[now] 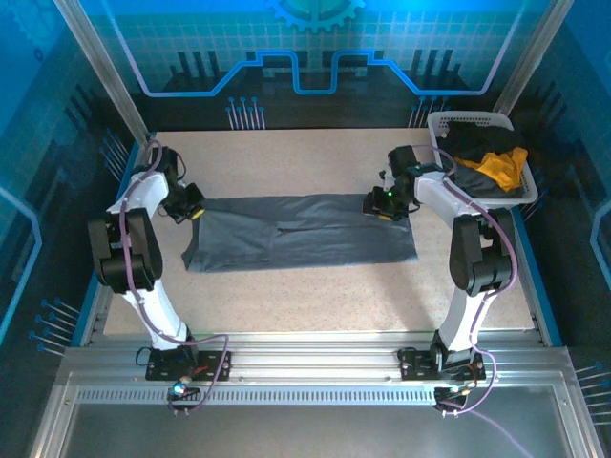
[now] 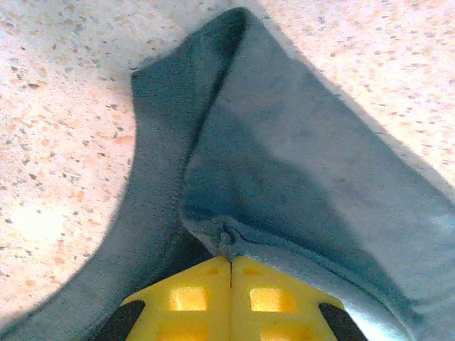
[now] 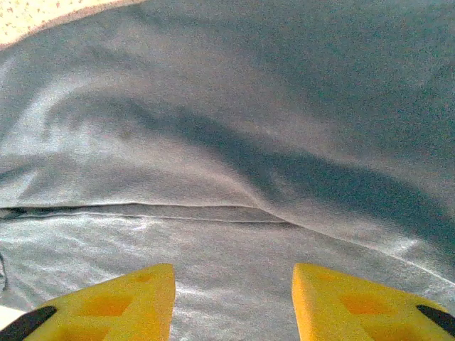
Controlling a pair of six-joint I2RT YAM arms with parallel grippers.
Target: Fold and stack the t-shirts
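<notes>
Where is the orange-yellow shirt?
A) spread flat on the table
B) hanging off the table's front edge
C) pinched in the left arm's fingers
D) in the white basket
D: the orange-yellow shirt sits crumpled inside the white basket at the table's far right corner, while the left fingers pinch the grey shirt instead.
</notes>
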